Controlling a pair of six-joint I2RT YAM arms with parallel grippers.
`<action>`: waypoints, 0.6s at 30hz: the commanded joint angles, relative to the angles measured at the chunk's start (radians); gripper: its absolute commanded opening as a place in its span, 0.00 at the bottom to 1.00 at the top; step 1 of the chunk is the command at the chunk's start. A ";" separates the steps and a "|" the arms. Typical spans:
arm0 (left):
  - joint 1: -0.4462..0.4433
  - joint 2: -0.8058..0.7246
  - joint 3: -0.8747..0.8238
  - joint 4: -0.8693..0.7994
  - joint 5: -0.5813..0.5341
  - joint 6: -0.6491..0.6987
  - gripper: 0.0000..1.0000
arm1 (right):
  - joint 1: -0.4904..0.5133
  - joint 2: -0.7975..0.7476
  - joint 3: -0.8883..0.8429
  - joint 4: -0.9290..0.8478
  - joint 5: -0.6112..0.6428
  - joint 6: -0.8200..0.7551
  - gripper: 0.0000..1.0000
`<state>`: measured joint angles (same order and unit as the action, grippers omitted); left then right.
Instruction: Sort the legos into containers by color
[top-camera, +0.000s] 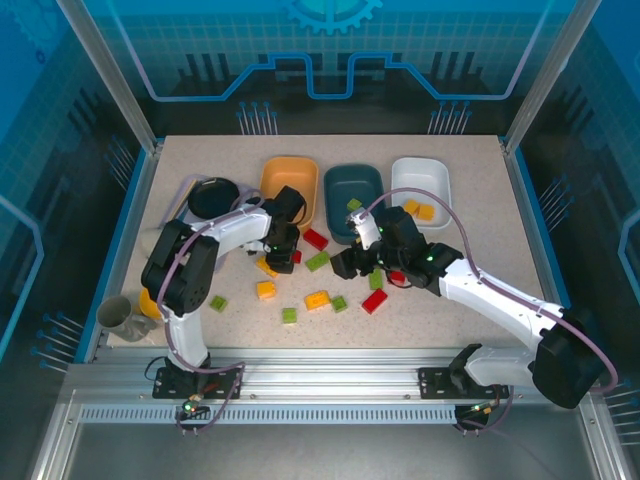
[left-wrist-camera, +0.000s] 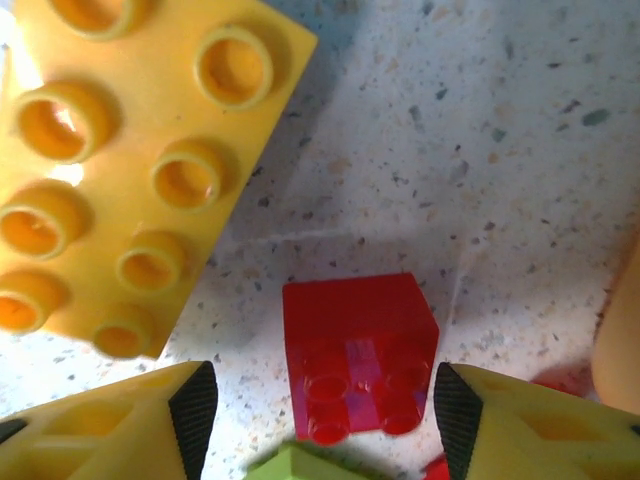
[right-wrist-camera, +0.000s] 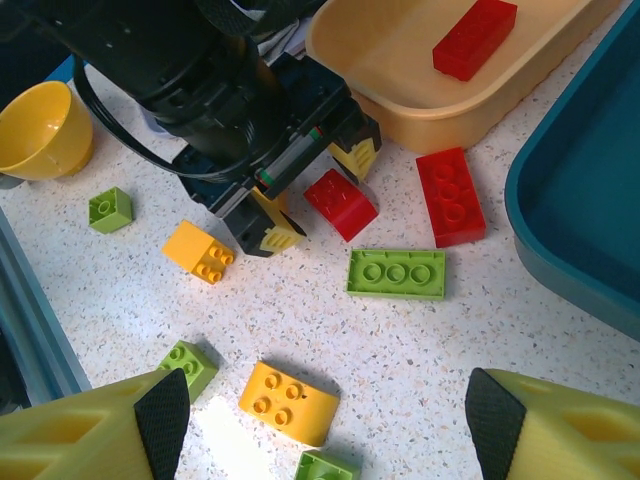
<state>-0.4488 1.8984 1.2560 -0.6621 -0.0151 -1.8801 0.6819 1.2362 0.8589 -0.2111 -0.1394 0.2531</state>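
My left gripper (left-wrist-camera: 325, 415) stands open low over the table, with a small red square lego (left-wrist-camera: 358, 350) between its fingers and a gap on each side. A large yellow lego (left-wrist-camera: 130, 170) lies just beyond it on the left. Seen from above, that gripper (top-camera: 283, 258) is in front of the orange container (top-camera: 290, 185). My right gripper (right-wrist-camera: 330, 420) is open above loose legos: a yellow one (right-wrist-camera: 290, 400), a flat green one (right-wrist-camera: 397, 273) and a red oblong (right-wrist-camera: 450, 195). The orange container (right-wrist-camera: 400, 80) holds a red lego (right-wrist-camera: 475, 38).
The teal container (top-camera: 352, 195) holds a green lego (top-camera: 354, 204); the white container (top-camera: 420, 185) holds yellow ones (top-camera: 418, 209). A black plate (top-camera: 213, 197) sits back left, a yellow bowl (right-wrist-camera: 40, 130) at the left edge. Several more legos lie scattered in front of the arms.
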 joint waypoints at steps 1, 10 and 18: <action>0.001 0.026 0.012 0.009 -0.018 -0.025 0.59 | 0.010 -0.014 -0.004 0.004 -0.010 -0.005 0.76; -0.007 0.024 0.003 0.000 -0.037 -0.006 0.32 | 0.009 -0.011 -0.003 0.001 0.003 0.006 0.76; -0.031 -0.141 0.049 -0.138 -0.111 0.168 0.24 | -0.020 -0.066 0.014 0.006 0.059 0.048 0.76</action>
<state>-0.4717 1.8530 1.2610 -0.6952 -0.0647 -1.8126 0.6777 1.2118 0.8585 -0.2184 -0.1093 0.2687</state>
